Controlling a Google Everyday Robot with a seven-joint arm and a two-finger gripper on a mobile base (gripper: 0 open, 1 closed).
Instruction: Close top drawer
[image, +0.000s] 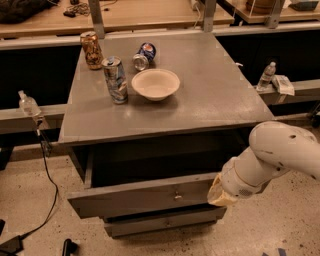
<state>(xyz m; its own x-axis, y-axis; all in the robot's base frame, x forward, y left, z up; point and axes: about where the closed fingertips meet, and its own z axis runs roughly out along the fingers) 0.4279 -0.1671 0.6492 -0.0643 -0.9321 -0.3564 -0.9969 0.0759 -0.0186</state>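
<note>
**Camera view.** The top drawer, a wide grey-painted wooden drawer with a worn plain front and a small central metal knob, stands partly pulled out at 6 o'clock of the frame. It sits beneath the grey desk, and its dark cavity shows behind the front panel. The white robot arm enters from 4 o'clock. Its claw sits against the right end of the drawer front, at 3 o'clock of the knob. The claw is together.

We judge the step in hand to be the push itself, with the drawer not yet home. The next move calls for a steady press toward 12 o'clock, straight into the cabinet, until the front sits flush above the lower grey drawer front. Since contact lies off-centre, we expect the drawer may skew and bind.

On the desk stands a round white bowl. At its 9 o'clock is an upright silver-and-blue drink can, at 11 o'clock a brown-gold can, and at 12 o'clock a blue can lying on its side. The blue can bears a red, white and blue round mark; we can read no lettering on any can.
</note>
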